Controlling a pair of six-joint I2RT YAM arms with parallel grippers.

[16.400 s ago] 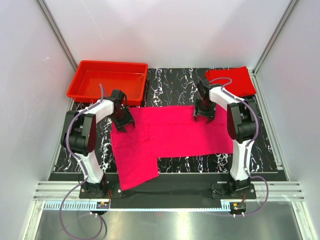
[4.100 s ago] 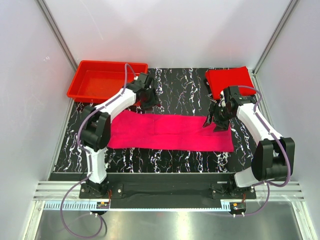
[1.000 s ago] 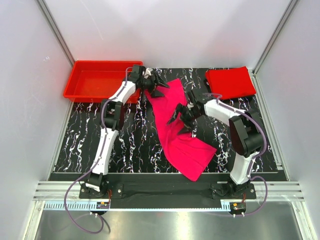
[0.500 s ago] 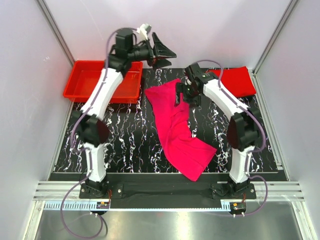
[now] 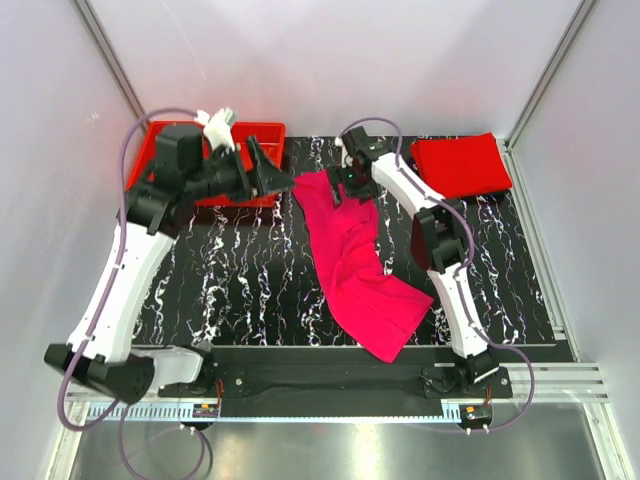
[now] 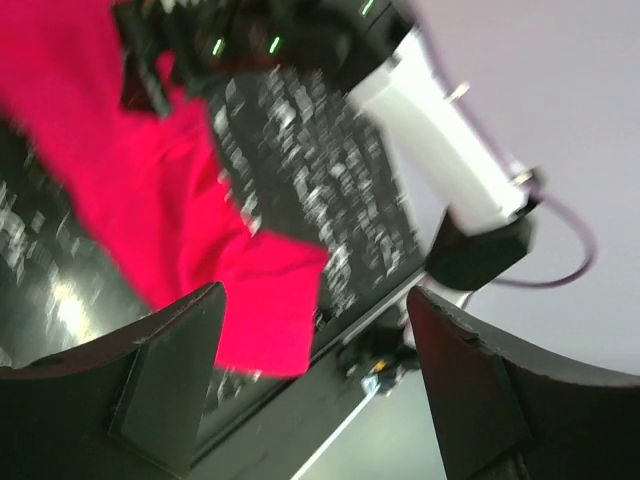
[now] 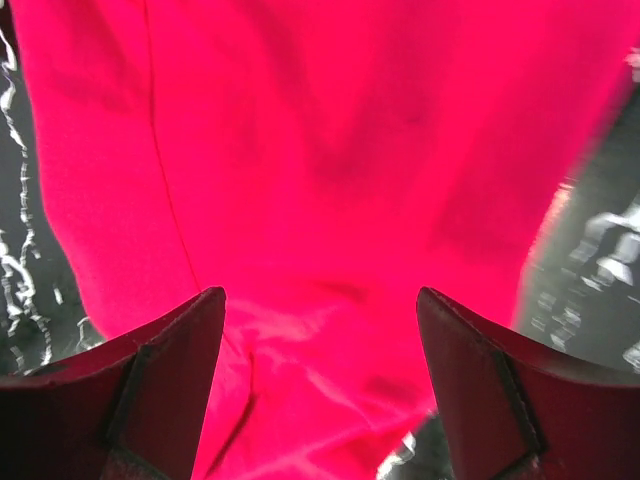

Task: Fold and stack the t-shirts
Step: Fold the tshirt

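Observation:
The magenta-pink t-shirt [image 5: 355, 260] lies crumpled in a diagonal strip from the far middle of the mat to the near edge. It fills the right wrist view [image 7: 330, 170] and shows in the left wrist view [image 6: 120, 180]. The red t-shirt [image 5: 460, 165] lies folded at the back right corner. My right gripper [image 5: 345, 188] is open just over the shirt's far end, with cloth between its fingers [image 7: 150, 400] but not pinched. My left gripper [image 5: 272, 172] is open and empty, raised in the air left of that far end, pointing right [image 6: 320, 400].
The red plastic tray [image 5: 170, 145] stands at the back left, partly hidden behind my left arm. The black marbled mat [image 5: 250, 280] covers the table, with white walls on three sides. My right arm [image 6: 440, 150] crosses the left wrist view.
My left arm has risen high above the table, staying empty. My right gripper has shifted left to the shirt's far end. The magenta shirt has barely moved.

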